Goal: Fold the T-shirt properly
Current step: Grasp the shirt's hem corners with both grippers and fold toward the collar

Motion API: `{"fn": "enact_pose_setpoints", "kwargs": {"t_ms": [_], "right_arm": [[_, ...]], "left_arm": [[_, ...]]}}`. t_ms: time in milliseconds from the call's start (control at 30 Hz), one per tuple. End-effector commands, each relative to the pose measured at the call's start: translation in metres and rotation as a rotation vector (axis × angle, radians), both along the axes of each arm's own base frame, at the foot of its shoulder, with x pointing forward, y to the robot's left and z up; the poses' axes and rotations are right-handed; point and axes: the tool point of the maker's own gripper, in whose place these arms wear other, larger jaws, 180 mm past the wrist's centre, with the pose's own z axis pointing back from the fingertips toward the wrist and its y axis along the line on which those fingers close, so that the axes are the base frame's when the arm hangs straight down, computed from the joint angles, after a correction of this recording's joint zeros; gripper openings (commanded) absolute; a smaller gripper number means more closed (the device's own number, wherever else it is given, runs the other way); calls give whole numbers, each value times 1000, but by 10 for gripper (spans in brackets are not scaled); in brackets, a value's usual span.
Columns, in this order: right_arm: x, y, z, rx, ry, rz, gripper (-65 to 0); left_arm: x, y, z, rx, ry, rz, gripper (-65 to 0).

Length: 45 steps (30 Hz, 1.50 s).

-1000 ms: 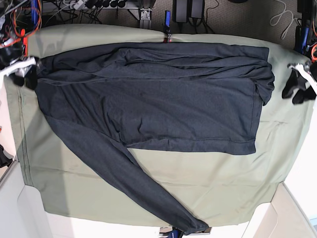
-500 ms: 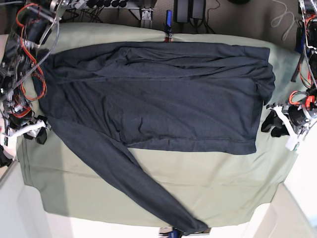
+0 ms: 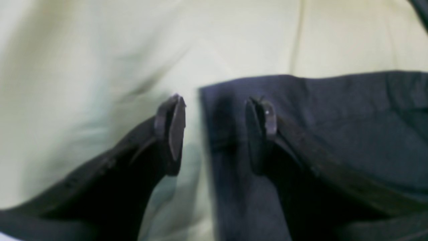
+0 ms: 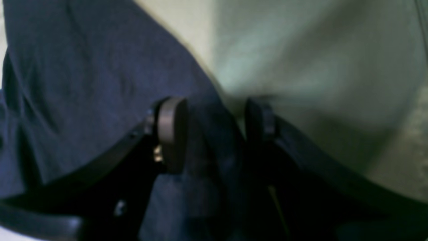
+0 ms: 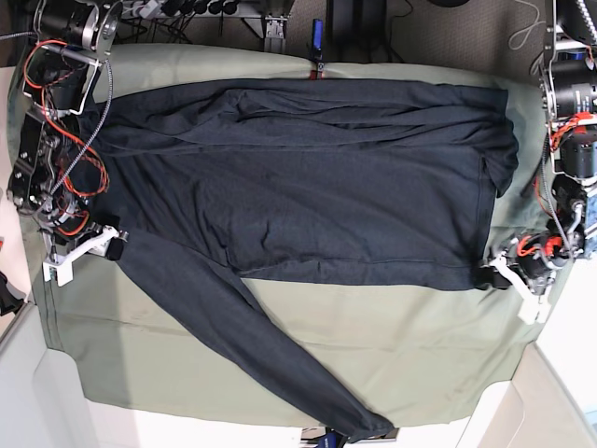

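Both sets of jaws stand parted, gripping nothing; the left gripper point(image 3: 215, 134) straddles a hem corner of the dark navy knit T-shirt point(image 5: 308, 187); the right gripper point(image 4: 214, 134) straddles its sleeve edge; the shirt lies spread across the olive-green table cloth point(image 5: 392, 345); each should probably pinch only fabric, not cloth.

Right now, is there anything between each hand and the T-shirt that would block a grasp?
Nothing visible does. The left hand is open astride the corner edge of the T-shirt, one finger over the olive cloth. The right hand is open over the sleeve edge; only cloth lies beside it.
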Motion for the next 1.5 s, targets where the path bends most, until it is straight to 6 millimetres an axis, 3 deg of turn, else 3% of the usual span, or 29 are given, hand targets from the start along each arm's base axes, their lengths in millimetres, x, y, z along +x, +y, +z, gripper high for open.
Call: {"fn": "enact_pose_setpoints", "kwargs": {"t_ms": [0,100,333,467,567,633,667,867,1033,1233,1467], "right_arm": [[13,-2,17,-2,-55,-2,-365],[14,0,20,23,-65,-5,-365],[14,6,20,39,-68,16,-366],[12,9,15,42,-54,23,-380],[10,12,10,48,-40,26,-522],[10,13,11,50,-43,29,-630],[10,13,12,48,-47,37,-650],[11,16,15,44,-63,71,-650],[9,15,26,19,-97,77,-650],[-16,13,47,-61,-172,103,-650],[-60,10,49,-111,-179,123,-650]], "left_arm": [[9,7,13,-3,-39,13,-332],[6,0,0,-27,-21,20,-332],[6,-19,-9,-36,-8,-23,-353],[4,-16,-11,-16,2,-28,-539],[5,-12,-8,-1,-14,-26,-650],[5,-7,-5,7,-21,-22,-650],[5,-6,-3,10,-25,-34,-650],[7,11,21,5,-66,-25,-650],[4,10,39,-20,-62,-48,-650],[-19,10,41,47,-69,-110,-650],[-59,3,46,139,-68,-213,-650]]}}
